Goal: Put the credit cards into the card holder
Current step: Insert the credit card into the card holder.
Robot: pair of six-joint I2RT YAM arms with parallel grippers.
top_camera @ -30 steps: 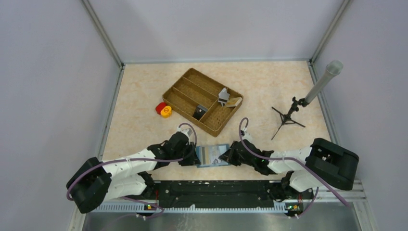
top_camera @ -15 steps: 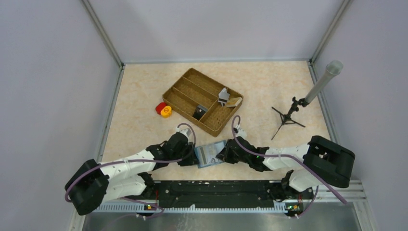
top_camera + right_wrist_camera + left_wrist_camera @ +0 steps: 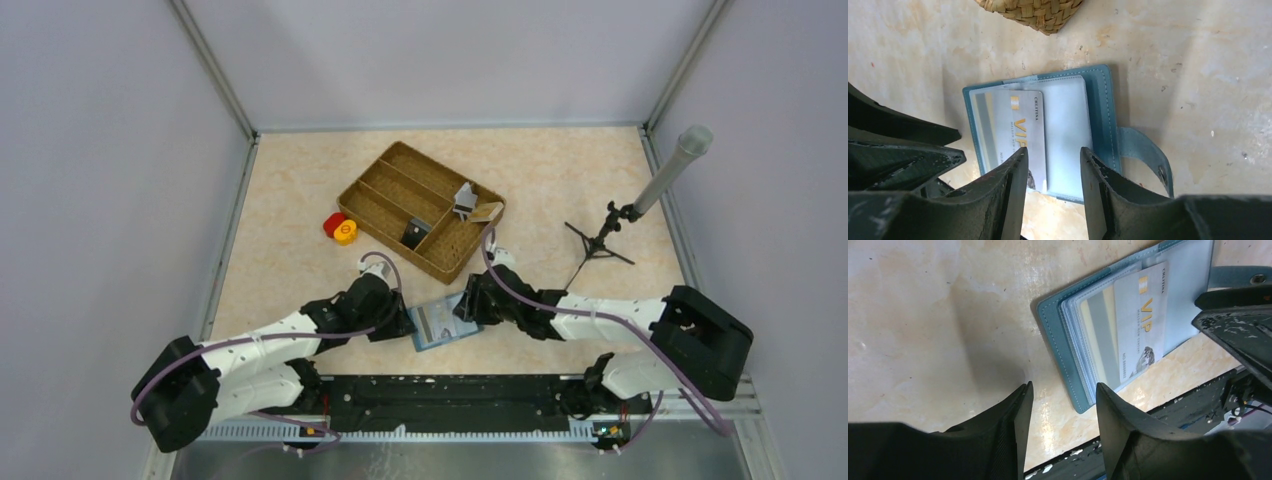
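On the worktop, near the woven tray, the card holder lies open and flat between both arms. One card sits only partly in its clear pocket, so that part isn't done yet. More cards seem to wait in the tray. The left fingers and right fingers stand apart, holding nothing.

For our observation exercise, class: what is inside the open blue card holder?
Inside the card holder, a pale VIP card shows among the clear sleeves, with a striped card partly tucked under it. Anything in the sleeves beneath is covered.
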